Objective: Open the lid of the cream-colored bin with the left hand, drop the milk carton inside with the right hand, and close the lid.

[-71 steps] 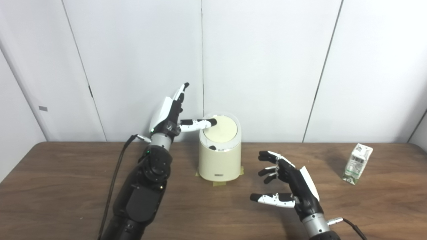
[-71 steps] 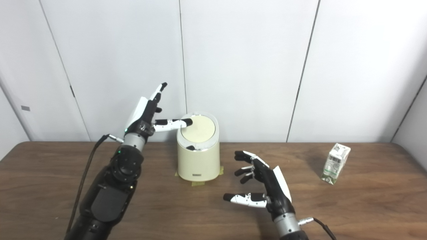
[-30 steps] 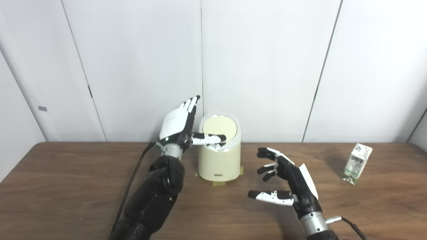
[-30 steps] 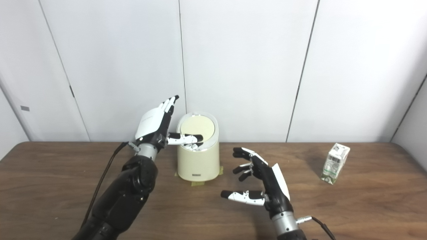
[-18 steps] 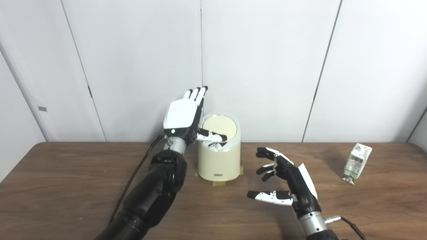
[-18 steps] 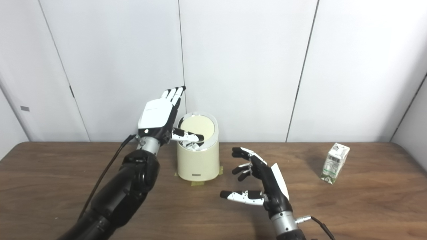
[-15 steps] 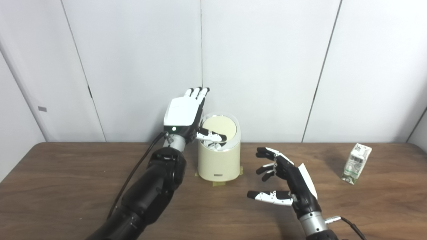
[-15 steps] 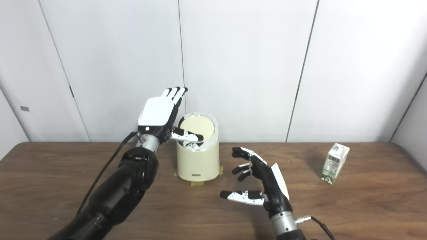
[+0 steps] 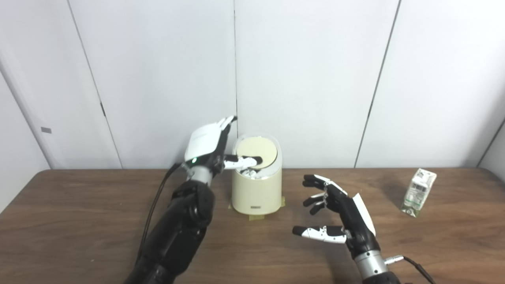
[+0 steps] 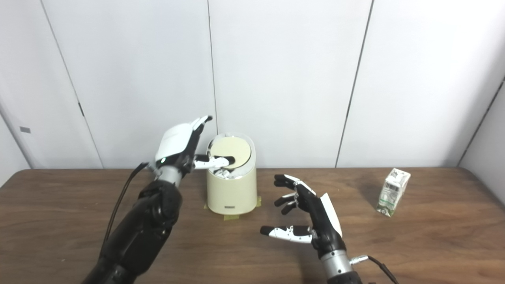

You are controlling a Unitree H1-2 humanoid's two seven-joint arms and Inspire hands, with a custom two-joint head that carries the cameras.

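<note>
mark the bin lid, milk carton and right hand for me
bin lid (image 9: 256,152), left eye view, on its tilted cream face.
milk carton (image 9: 418,192), left eye view, middle of its front panel.
right hand (image 10: 315,221), right eye view, on the palm.

Bright, even overhead light, soft shadows on the table (image 9: 79,221), slightly soft focus throughout.

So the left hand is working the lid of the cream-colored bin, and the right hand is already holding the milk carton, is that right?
Not quite. The right hand is open and holds nothing; the green-and-white milk carton stands apart on the brown wooden table, as the left eye view shows. The left hand is at the cream-colored bin's round lid.
</note>
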